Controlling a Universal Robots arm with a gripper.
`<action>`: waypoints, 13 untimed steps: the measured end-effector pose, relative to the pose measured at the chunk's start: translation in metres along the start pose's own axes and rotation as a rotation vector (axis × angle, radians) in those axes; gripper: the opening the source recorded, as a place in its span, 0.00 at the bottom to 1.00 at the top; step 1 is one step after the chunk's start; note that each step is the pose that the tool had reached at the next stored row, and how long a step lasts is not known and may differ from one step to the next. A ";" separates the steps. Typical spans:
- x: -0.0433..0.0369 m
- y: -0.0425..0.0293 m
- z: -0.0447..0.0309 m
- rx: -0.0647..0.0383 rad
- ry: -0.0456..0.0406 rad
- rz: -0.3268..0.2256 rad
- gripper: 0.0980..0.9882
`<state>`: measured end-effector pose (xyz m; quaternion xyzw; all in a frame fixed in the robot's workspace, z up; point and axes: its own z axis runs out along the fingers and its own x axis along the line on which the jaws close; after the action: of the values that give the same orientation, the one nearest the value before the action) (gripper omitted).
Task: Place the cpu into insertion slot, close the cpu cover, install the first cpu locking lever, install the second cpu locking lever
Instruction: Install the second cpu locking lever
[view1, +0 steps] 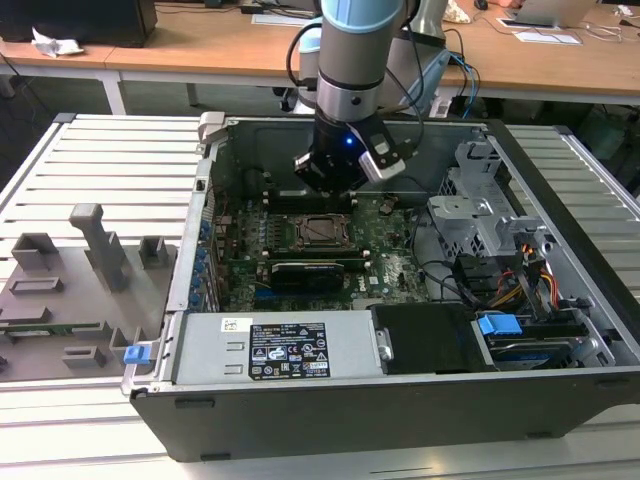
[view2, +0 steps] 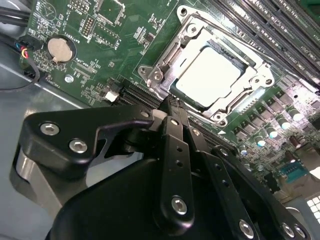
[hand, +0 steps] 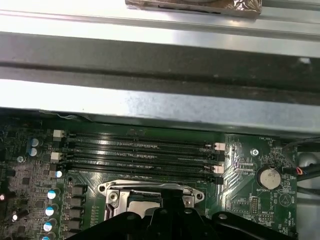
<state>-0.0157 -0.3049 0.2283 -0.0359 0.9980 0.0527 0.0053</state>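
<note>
Gripper (view2: 172, 102) clenched, empty, tip touching socket edge; we see cpu (view2: 207, 75) seated under cpu cover (view2: 165, 60), just upper right.

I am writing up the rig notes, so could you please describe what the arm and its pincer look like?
In the exterior view, the arm is a silver-grey cylinder with a light blue band, black cables looping beside it and blue ones behind. Its black wrist block carries a small blue light and a silver-and-black side unit. In the second wrist view, the pincer is matte black, built of linked bars with silver screws.
</note>
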 end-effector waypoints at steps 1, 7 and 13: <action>0.0000 -0.0003 0.0002 0.000 -0.0001 0.000 0.01; 0.0000 -0.0006 -0.0053 0.000 0.0001 0.000 0.01; 0.0003 -0.0042 -0.0171 0.000 0.0000 0.000 0.01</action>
<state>-0.0158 -0.3109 0.2449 -0.0358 0.9980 0.0527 0.0053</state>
